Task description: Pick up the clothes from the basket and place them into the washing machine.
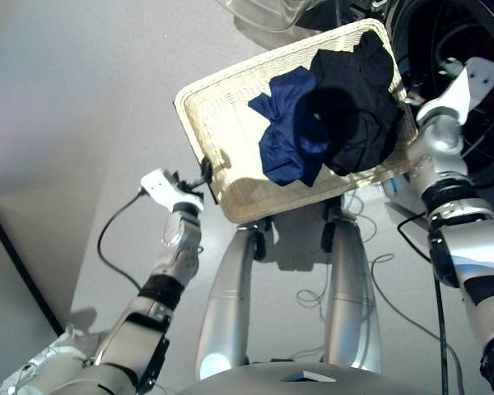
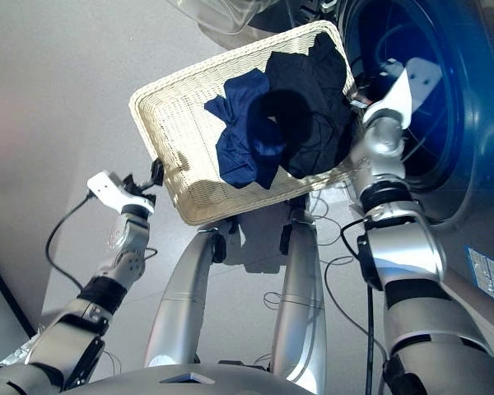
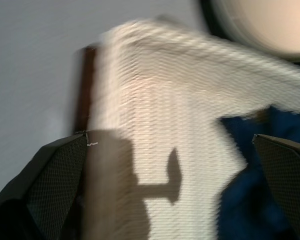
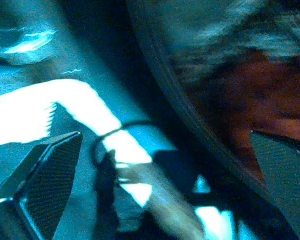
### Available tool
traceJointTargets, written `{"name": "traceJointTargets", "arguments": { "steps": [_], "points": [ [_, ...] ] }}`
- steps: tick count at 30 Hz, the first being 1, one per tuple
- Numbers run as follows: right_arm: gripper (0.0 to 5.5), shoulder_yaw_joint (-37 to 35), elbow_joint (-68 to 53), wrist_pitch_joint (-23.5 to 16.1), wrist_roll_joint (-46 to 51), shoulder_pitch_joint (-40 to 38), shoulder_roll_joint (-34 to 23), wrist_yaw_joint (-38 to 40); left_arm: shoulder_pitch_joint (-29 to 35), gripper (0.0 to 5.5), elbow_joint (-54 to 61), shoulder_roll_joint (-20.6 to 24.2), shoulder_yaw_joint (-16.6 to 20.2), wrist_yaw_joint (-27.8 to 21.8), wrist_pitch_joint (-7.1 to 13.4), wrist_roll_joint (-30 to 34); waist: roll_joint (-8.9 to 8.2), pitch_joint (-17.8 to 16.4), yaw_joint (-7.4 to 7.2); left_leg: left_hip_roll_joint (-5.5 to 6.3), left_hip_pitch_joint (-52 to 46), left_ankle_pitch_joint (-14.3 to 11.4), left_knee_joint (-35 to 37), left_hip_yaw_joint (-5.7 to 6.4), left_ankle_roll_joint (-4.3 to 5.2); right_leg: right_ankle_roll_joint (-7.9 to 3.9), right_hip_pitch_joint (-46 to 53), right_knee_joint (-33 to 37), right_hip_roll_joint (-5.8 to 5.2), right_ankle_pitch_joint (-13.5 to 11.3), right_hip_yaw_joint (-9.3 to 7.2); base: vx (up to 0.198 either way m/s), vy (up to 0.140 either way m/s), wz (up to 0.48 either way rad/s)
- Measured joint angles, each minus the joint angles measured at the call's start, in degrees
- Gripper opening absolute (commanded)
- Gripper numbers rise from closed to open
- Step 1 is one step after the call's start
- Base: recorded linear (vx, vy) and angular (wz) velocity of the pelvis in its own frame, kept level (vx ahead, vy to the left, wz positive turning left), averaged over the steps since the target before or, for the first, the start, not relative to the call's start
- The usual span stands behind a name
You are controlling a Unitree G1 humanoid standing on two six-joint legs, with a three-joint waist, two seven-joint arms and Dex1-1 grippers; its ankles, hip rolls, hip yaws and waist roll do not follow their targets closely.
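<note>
The basket [image 1: 222,107], of cream woven wicker, is sitting tilted in the head views, with its far corner lying just beside the drum opening of the washing machine [image 2: 445,107]. Inside the basket, the navy garment [image 1: 290,123] is lying near the middle, and the black garment [image 1: 358,99] is lying against it on the side toward the washing machine, partly overlapping it. Beyond the rim of the drum hole, in the right wrist view, an orange-red mass [image 4: 255,100] is showing, blurred. The left claw [image 1: 204,177] is hovering at the basket's near rim, on the side away from the washing machine; its two fingers [image 3: 55,175] are standing wide apart, holding nothing, with the rim and the wicker floor between them. The right claw [image 1: 445,70] is reaching past the basket's edge toward the drum opening; its fingers [image 4: 45,175] are likewise spread apart and empty.
</note>
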State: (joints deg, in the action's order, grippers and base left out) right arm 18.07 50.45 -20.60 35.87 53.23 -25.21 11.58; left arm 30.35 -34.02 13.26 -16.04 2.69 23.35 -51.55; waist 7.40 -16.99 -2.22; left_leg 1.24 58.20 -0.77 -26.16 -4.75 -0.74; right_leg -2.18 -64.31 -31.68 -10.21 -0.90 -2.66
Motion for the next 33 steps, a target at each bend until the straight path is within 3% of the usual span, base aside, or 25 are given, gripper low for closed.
{"name": "traceJointTargets", "arguments": {
  "steps": [1,5,8,13,18,22,25,29,30,31,33],
  "points": [
    [5.50,1.84,-2.18,0.02,-1.05,-0.93,0.00,-1.13,1.22,5.50,-1.73,-0.37,-0.70,0.00,-0.05,0.30,-0.09,0.01,-0.45,0.02,-0.86,0.68,0.95,0.00,0.39,0.59,0.62,0.63,0.06,-0.79,-0.08,-0.107,-0.009,-0.038],
    [5.50,5.64,-8.01,0.00,-4.12,-3.89,0.17,-4.49,4.67,5.50,-7.15,-1.01,-1.78,0.10,-1.33,4.01,-0.96,0.31,-2.00,-0.51,-2.83,0.68,2.89,-0.06,0.68,0.53,2.32,2.33,0.77,-0.84,-0.17,0.000,0.000,0.000],
    [5.50,9.83,-13.38,0.12,-8.09,-6.64,-0.33,-6.53,7.23,5.50,-12.37,-1.73,-1.68,0.28,-2.07,5.66,-2.44,1.05,-3.15,-0.90,-3.78,0.68,4.17,-0.95,0.86,0.58,2.60,3.51,1.43,-0.92,0.63,0.041,0.000,-0.138],
    [5.50,13.91,-19.76,0.45,-17.91,-12.08,-0.70,-8.56,10.08,5.50,-16.29,-2.96,-1.63,0.28,-2.97,6.98,-3.54,1.67,-4.63,-1.89,-3.82,-0.32,3.94,-2.01,1.22,0.21,2.36,5.28,2.96,-1.13,2.37,0.069,0.006,-0.240],
    [5.50,16.17,-25.48,0.66,-25.09,-13.78,-2.20,-10.59,13.80,5.50,-20.58,-3.48,-1.38,0.76,-3.28,7.92,-3.75,1.79,-5.87,-2.90,-1.10,-2.30,1.46,-1.92,1.72,-0.11,0.29,7.05,5.27,-3.09,5.13,0.032,0.033,-0.381],
    [5.50,16.63,-28.72,1.36,-26.35,-13.29,-3.61,-11.66,17.25,5.50,-23.53,-3.41,1.18,1.29,-3.75,7.92,-3.84,1.83,-7.37,-3.89,2.83,-4.17,-1.82,-2.10,1.87,-0.43,-2.57,8.17,6.96,-4.52,6.60,0.055,0.041,-0.356],
    [5.50,17.82,-30.94,1.48,-26.32,-13.59,-4.01,-12.59,19.89,5.50,-26.99,-3.34,3.12,2.31,-3.87,7.90,-4.00,1.91,-8.02,-4.79,4.04,-5.45,-3.49,-3.04,1.81,-0.55,-3.59,8.60,8.07,-5.08,7.98,0.046,-0.005,-0.327],
    [5.50,18.39,-34.77,1.47,-25.58,-14.83,-4.00,-13.56,21.85,5.50,-28.82,-2.92,6.27,4.15,-3.83,7.60,-4.03,1.93,-9.21,-5.29,4.78,-6.22,-4.18,-3.26,2.13,-0.59,-4.34,8.84,8.87,-5.16,8.60,0.011,0.002,-0.055],
    [5.50,18.40,-35.15,1.47,-24.92,-15.02,-3.99,-13.56,22.26,3.67,-29.18,-2.88,6.62,4.52,-3.83,7.46,-4.03,1.93,-9.27,-5.36,4.92,-6.32,-4.18,-3.23,2.23,-0.58,-4.55,8.88,9.02,-5.16,8.77,0.000,0.000,0.000],
    [5.50,18.40,-35.33,1.47,-24.52,-15.01,-3.99,-13.62,22.61,0.00,-29.73,-2.80,7.53,4.57,-3.83,7.31,-4.04,1.93,-9.49,-5.43,5.09,-6.43,-4.17,-3.22,2.29,-0.58,-4.82,8.89,9.14,-5.17,8.94,0.000,0.000,0.000],
    [5.50,18.04,-35.45,1.47,-24.13,-15.03,-3.92,-13.50,22.98,0.00,-30.18,-2.52,8.37,5.06,-3.82,7.14,-4.04,1.93,-10.08,-5.55,5.54,-6.47,-4.10,-3.17,2.35,-0.55,-5.30,8.90,9.25,-5.19,8.98,0.000,0.000,0.000]
  ]
}}
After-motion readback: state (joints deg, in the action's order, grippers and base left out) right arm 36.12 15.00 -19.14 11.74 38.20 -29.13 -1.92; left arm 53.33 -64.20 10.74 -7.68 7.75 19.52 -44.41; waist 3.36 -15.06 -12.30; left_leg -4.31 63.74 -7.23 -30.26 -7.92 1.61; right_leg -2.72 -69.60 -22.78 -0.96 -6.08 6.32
